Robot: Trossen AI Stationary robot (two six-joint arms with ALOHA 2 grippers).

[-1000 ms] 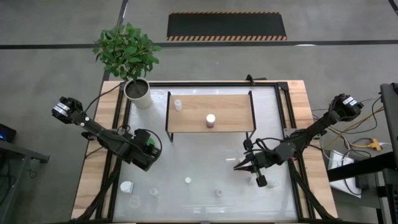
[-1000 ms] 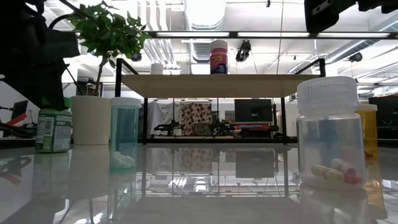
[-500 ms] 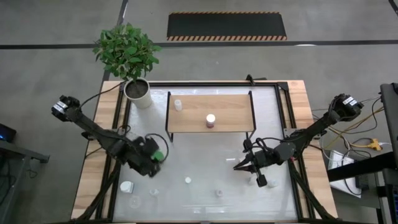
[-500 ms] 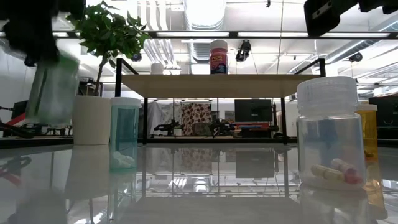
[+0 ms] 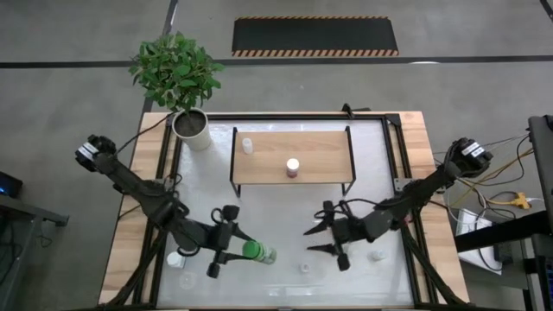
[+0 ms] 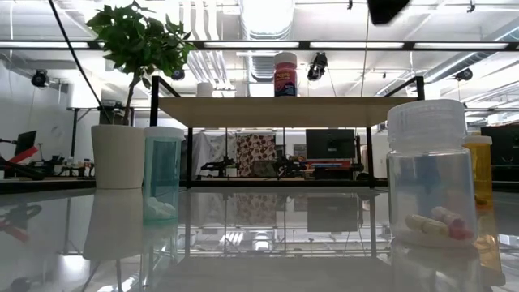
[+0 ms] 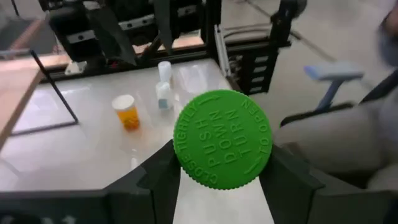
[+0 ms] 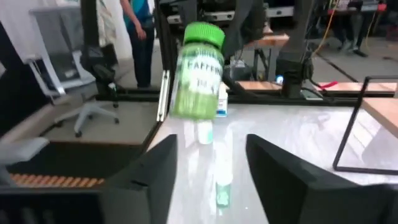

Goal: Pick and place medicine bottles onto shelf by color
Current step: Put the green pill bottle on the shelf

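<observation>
A: What do the left fingers have?

B: They are closed on a green-capped bottle. In the left wrist view the cap faces the camera, with a dark finger at each side of it. From above, the left gripper is over the near part of the table, left of centre, and the bottle lies on its side, pointing toward the middle.

A: Is it touching the table?

B: I cannot tell from above. The right wrist view shows the bottle tilted and raised above the white surface.

A: And the right fingers?

B: Spread wide, with nothing between them. The right gripper is over the near part of the table, right of centre, facing the left one across a gap.

A: Where are the other bottles?

B: Two are on the shelf: a small white one near its back left corner and a white-capped one near the middle of its front edge. On the table, a white one sits just beside the left arm, a clear one lies near the front between the grippers, and another white one sits by the right arm. The low view shows a clear jar with pills close up, an orange bottle behind it, and a teal-tinted one at left.

A: Anything else?

B: A potted plant stands at the table's back left corner.
</observation>
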